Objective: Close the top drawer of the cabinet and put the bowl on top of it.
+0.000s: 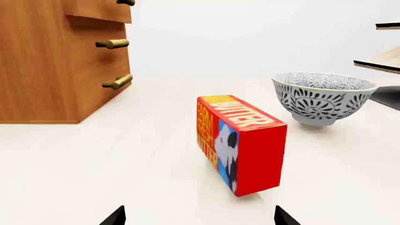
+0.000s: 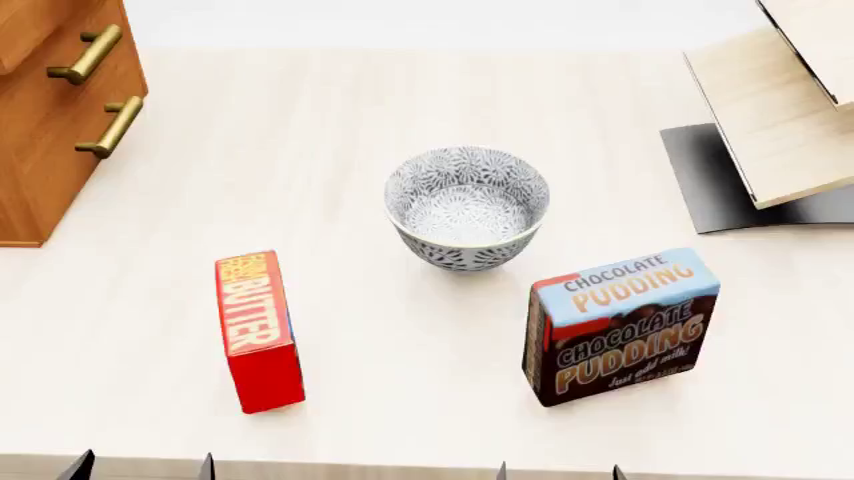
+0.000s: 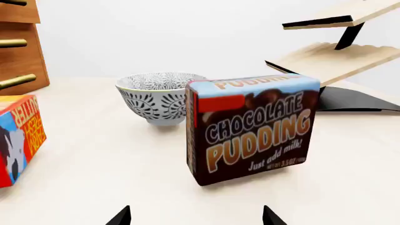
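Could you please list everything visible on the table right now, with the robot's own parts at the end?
bowl: one, white with dark floral pattern, table centre.
butter box: one, red, left of the bowl.
chocolate pudding box: one, brown and blue, right of the bowl.
cabinet: one, orange-brown, far left; top drawer sticks out.
slanted boards: pale wood on a black base, far right.
table: one, pale.
left gripper, right gripper: dark jaws apart, holding nothing.

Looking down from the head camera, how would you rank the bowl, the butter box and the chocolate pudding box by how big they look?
1. Chocolate pudding box, largest.
2. Bowl, close behind; the gap is small, so this order is unsure.
3. Butter box, smallest. It shows mostly a narrow face here, so it may be bigger than it looks.
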